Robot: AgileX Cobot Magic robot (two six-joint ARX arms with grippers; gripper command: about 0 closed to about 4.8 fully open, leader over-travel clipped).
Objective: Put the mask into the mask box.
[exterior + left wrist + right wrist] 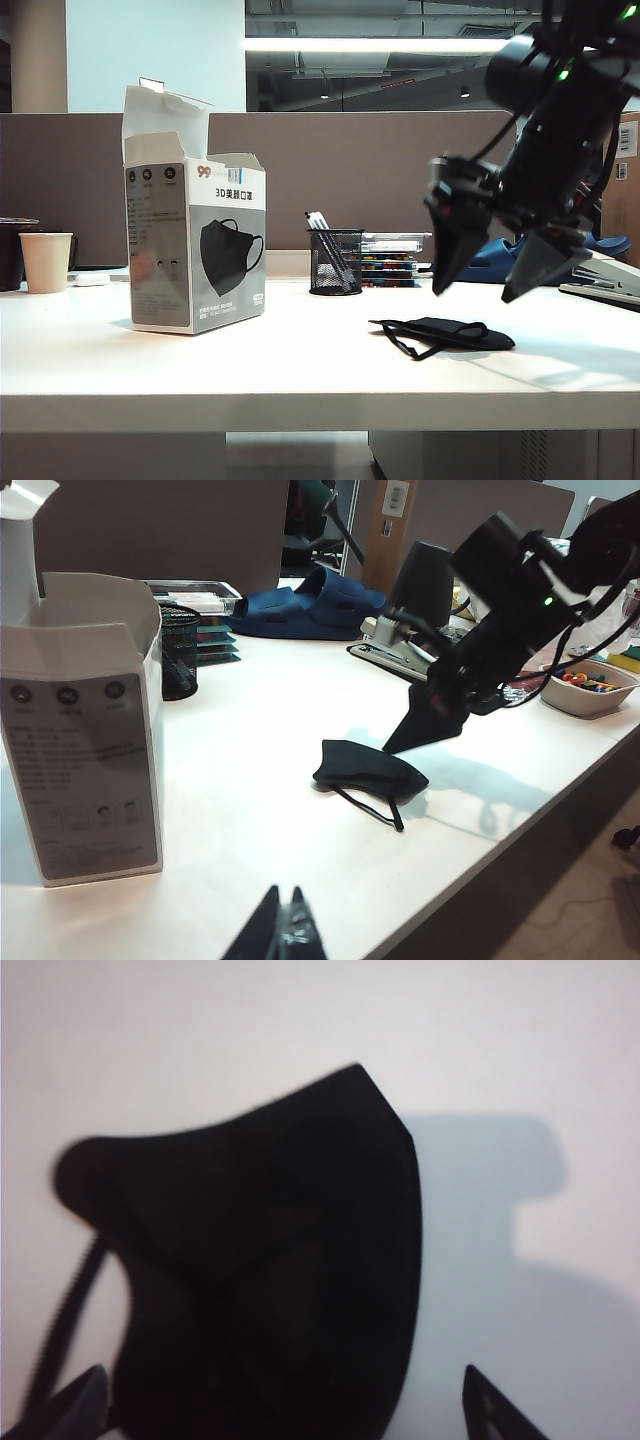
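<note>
The mask (447, 333) is lying flat on the white table (300, 370), near the front edge on the right side, with a thin ear loop trailing toward the table's front. It is being held by nothing. The right gripper (492, 282) is being carried just above and behind it, the two dark pointed fingers (455, 250) spread wide apart and aimed downward, nothing between them. In the right wrist view the mask (280, 1280) is filling most of the frame beneath the spread fingertips (495, 1410), and a shadow is being cast on the table beside it.

The left gripper (281, 930) is being kept well above the table's height, well apart from the mask (368, 770), its jaws pressed together on nothing.

Further left, the mask box (195, 245) is standing upright with its top flaps raised; what lies inside cannot be told from any view. Only the exterior view is showing its printed black mask picture and red "99"; the left wrist view is showing the box's (85, 750) grey side panel and open top edge instead.

Behind, a black mesh pen cup (335, 262) is holding pens. A paper cup (46, 262) is standing at the far left. Only the left wrist view is showing a white tray (588, 688) of small coloured items at the far right.
</note>
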